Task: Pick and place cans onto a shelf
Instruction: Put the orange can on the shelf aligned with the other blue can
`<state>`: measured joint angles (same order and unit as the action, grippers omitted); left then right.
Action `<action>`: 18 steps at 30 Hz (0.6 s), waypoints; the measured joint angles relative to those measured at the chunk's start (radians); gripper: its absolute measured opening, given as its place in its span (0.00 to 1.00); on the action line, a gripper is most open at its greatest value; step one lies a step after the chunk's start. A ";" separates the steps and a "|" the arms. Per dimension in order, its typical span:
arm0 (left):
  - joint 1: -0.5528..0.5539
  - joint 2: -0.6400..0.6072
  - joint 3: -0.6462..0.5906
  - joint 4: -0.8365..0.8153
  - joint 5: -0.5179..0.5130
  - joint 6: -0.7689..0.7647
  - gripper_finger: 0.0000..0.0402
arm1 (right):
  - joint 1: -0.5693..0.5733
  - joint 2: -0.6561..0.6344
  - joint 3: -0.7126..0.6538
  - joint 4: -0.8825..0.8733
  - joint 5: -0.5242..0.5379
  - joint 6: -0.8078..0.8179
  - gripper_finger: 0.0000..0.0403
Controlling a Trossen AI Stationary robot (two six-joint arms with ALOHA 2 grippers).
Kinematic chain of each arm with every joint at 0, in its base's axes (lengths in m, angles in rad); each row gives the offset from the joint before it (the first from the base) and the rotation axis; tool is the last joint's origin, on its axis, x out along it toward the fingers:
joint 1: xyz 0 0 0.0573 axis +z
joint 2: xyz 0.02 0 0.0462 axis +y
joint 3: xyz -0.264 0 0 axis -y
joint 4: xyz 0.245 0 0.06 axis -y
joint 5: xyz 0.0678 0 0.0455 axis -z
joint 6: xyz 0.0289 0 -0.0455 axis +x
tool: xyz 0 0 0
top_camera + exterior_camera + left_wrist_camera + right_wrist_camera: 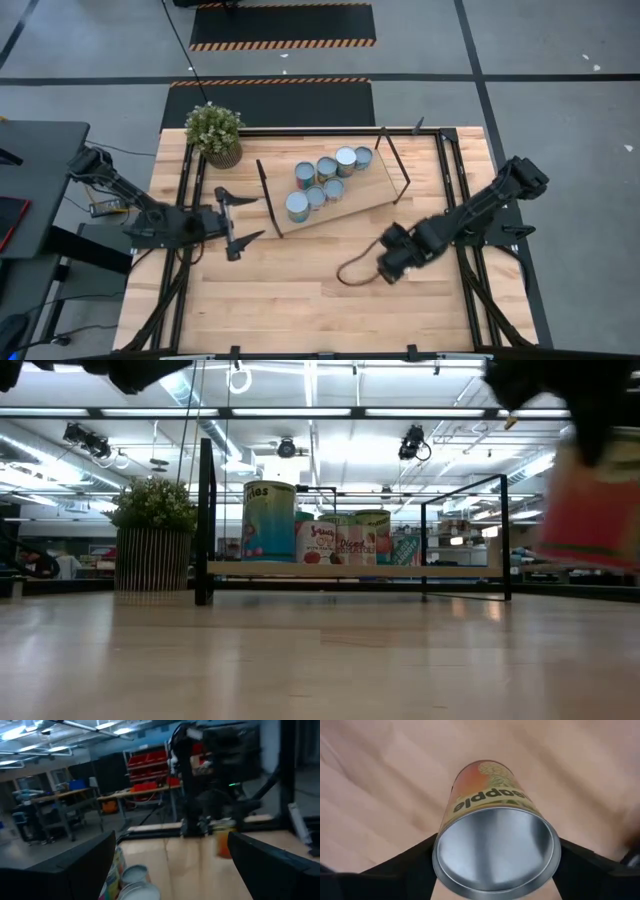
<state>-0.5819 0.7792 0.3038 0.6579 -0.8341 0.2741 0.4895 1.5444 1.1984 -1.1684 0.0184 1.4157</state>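
Observation:
Several cans (pixel 325 178) stand on the light-wood shelf (pixel 365 197) at the table's far middle; they also show in the low view (pixel 330 538). My right gripper (pixel 375 262) is in front of the shelf's right end and is shut on an orange-brown can (pixel 490 800) with a silvery end. That can shows blurred at the right of the low view (pixel 592 500). My left gripper (pixel 240 217) is open and empty, level, just off the shelf's left end. Its two fingers frame the left wrist view (pixel 170 870). My right gripper pinches the orange-brown can between its two fingers (pixel 405 867), one on each side of the can's wall (pixel 449 815), close to the silvery end (pixel 495 850). The fingers point straight down, the arm reaching in from the table's right side. The can is lifted clear of the table.
A potted green plant (pixel 214 132) stands at the far left corner, beside the shelf's left black frame (pixel 268 198). The shelf's right part near its right frame (pixel 397 165) is bare. There is open tabletop (pixel 300 290) in front of the shelf. Black rails run along both table sides.

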 joint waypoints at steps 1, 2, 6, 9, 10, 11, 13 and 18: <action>-0.012 -0.019 0.000 -0.006 0.000 0.000 0.97 | -0.027 0.000 0.025 -0.022 0.027 -0.053 0.82; -0.021 -0.036 0.000 -0.017 0.000 0.002 0.97 | -0.054 0.000 0.049 -0.039 0.053 -0.106 0.82; -0.035 -0.090 0.000 -0.073 0.000 0.021 0.97 | -0.171 0.009 0.148 -0.045 0.112 -0.348 0.82; -0.035 -0.122 0.000 -0.124 0.003 0.026 0.97 | -0.257 0.010 0.209 -0.026 0.155 -0.516 0.81; -0.034 -0.131 0.000 -0.147 0.016 0.024 0.97 | -0.283 0.010 0.232 -0.025 0.175 -0.569 0.81; -0.029 -0.141 0.000 -0.170 0.043 0.017 0.97 | -0.306 0.010 0.255 -0.028 0.196 -0.620 0.81; -0.014 -0.152 0.000 -0.198 0.109 -0.010 0.97 | -0.346 0.009 0.301 -0.024 0.232 -0.718 0.81; 0.032 -0.151 0.000 -0.223 0.158 -0.034 0.97 | -0.409 0.009 0.345 0.047 0.304 -0.940 0.81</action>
<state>-0.5503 0.6281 0.3038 0.4347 -0.6758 0.2405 0.0808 1.5536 1.5437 -1.1215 0.3224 0.4759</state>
